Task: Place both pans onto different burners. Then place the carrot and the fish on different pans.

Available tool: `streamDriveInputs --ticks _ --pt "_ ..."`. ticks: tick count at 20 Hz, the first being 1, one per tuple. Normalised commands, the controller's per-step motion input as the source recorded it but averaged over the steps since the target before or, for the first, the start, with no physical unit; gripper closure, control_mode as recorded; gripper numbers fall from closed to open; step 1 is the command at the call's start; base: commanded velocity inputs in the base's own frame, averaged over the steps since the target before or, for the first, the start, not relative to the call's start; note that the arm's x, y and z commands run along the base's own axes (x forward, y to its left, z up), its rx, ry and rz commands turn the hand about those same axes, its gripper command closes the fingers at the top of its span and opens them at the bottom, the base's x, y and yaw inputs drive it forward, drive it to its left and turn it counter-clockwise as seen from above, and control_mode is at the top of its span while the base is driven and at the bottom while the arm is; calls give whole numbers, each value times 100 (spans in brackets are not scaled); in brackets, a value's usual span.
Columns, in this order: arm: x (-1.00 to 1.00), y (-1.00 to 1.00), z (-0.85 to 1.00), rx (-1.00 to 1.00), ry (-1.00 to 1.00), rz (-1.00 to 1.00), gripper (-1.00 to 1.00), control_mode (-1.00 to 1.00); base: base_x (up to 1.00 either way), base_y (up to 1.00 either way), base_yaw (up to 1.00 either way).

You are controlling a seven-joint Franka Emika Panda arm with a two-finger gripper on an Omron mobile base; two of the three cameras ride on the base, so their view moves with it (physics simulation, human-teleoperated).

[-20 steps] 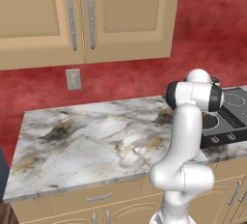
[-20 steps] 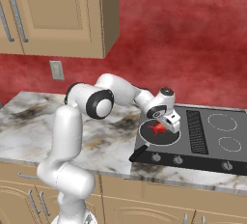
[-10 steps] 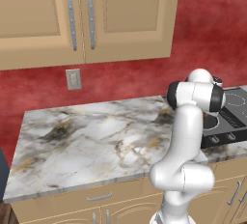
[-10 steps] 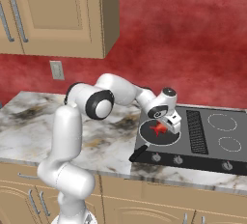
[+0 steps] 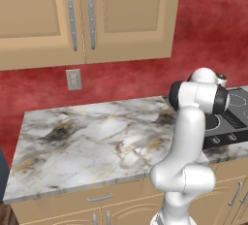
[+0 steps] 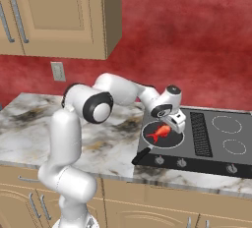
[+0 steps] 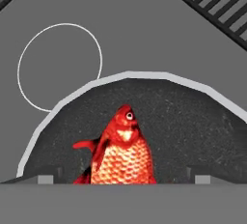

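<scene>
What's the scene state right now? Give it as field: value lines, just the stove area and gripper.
fish: red-orange fish lying in a pan
pan: dark pan on the front left burner of the cooktop, handle pointing over the front edge
gripper: gripper open, just above the fish, tips apart on either side of it
free burners: small circle beyond the pan in the hand view; two circles right of the vent
second pan: cannot tell
carrot: cannot tell
counter: marble counter

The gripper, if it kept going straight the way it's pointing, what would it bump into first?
Probably the fish. It lies in the pan right between the open fingers of the gripper. How near is unclear; past it comes the pan's floor.
</scene>
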Motion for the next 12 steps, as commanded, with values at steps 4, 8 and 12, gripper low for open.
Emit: streamDriveInputs --ticks 4,8,12 --pt "-29 1 42 0 -7 1 -100 -100 0 0 0" --pt "-46 26 47 0 -12 5 -100 -100 0 0 0" --pt "-45 52 55 -9 -9 9 -100 -100 0 0 0"
